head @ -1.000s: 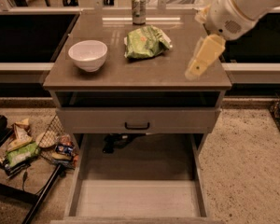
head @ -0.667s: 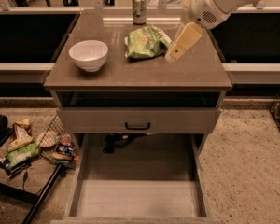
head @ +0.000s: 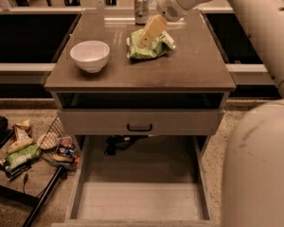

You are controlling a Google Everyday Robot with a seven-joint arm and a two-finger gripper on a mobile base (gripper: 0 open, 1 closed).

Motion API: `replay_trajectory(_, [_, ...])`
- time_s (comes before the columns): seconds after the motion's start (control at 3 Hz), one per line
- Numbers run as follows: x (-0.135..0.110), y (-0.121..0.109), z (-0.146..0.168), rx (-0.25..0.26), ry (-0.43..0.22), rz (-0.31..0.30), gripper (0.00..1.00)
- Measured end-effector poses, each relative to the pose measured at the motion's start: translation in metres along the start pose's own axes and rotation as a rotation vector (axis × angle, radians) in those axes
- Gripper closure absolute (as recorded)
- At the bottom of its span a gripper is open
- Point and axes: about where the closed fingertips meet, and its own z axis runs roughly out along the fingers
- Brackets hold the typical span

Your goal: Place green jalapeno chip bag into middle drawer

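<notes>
While middle drawer (head: 142, 200) stands open, bare, at near edge, green jalapeno chip bag (head: 156, 50) lies far-ctr on cabinet top (head: 194, 72), long axis left-right, directly under gripper (head: 146, 38) slanting from far right; grip opening: cannot tell.

The gripper (head: 145, 40) swung left — now over the green jalapeno chip bag (head: 155, 51).

White bowl (head: 90, 55) on left of brown cabinet top (head: 199, 67). Silver can (head: 141, 6) upright at back edge, gripper (head: 146, 37) just front-right of it. Closed drawer front (head: 94, 122), black handle (head: 139, 127). Messy wrapper pile (head: 31, 148) on floor, far left.
</notes>
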Motion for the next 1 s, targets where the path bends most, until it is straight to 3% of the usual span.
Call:
replay_trajectory(0.33, [-0.008, -0.004, 0.052, -0.046, 0.0, 0.034, 0.0])
replay_trajectory(1.0, [0.01, -0.002, 0.123, -0.123, 0.106, 0.136, 0.42])
